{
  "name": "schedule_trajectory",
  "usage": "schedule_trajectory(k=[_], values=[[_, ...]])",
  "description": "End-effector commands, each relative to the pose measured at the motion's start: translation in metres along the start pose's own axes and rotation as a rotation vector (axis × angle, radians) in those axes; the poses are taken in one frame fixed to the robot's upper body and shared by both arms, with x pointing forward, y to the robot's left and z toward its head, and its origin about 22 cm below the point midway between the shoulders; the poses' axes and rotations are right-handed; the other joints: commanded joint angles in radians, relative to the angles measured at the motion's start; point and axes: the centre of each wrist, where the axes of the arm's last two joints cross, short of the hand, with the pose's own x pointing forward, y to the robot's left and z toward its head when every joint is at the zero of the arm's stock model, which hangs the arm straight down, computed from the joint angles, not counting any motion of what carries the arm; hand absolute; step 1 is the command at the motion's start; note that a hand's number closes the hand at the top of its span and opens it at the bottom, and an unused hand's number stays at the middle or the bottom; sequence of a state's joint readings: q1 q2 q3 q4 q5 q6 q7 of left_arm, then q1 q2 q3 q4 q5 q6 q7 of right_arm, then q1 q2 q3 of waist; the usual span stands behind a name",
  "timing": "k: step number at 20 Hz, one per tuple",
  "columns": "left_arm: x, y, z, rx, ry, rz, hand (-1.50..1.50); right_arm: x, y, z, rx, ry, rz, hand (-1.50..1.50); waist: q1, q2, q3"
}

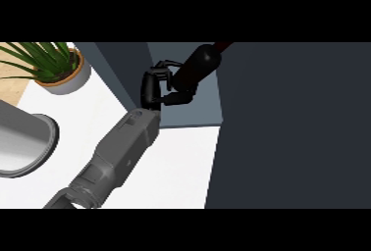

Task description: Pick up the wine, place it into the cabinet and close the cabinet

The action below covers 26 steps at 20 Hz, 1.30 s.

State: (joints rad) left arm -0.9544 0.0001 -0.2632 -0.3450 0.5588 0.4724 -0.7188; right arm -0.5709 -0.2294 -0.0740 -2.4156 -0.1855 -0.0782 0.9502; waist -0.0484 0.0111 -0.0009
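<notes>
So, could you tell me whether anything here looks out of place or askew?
Only the wine bottle stands out. It leans with its neck towards the upper right, and the left hand has its fingers curled round it at the open cabinet. The potted plant sits upright, and nothing looks spilled or broken.

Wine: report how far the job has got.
Done: the wine is picked up, off the counter. In hand: the left hand curls round it and holds it tilted at the cabinet opening. Left: set it inside, let go, and shut the door, which appears to stand open at the right.
</notes>
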Motion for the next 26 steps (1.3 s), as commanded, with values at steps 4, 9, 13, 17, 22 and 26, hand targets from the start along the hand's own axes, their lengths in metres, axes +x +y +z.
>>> schedule_trajectory(k=[4,9,13,17,22,26], values=[[0.02,-0.004,-0.027,0.012,0.016,0.026,1.5,0.008,0.006,0.011,0.064,-0.037,-0.048,-1.5,-0.006,0.004,0.0],[0.008,0.0,-0.019,0.084,-0.031,-0.131,1.5,0.003,0.005,0.0,0.073,-0.029,-0.047,-1.5,-0.027,0.013,0.0],[0.013,0.011,-0.03,0.093,-0.006,-0.201,1.5,-0.001,0.011,0.011,0.052,-0.044,-0.05,-1.5,-0.028,0.015,0.0],[0.015,0.017,-0.035,0.088,0.022,-0.217,1.5,0.008,0.01,0.01,0.077,-0.039,-0.035,-1.5,-0.034,0.014,-0.001],[0.006,0.027,-0.031,0.142,0.053,-0.249,1.5,0.001,0.01,0.006,0.072,-0.052,-0.038,-1.5,-0.044,0.024,0.0],[-0.001,0.028,-0.024,0.132,0.089,-0.265,1.5,0.005,0.01,0.003,0.106,-0.038,-0.036,-1.5,-0.047,0.024,-0.001]])
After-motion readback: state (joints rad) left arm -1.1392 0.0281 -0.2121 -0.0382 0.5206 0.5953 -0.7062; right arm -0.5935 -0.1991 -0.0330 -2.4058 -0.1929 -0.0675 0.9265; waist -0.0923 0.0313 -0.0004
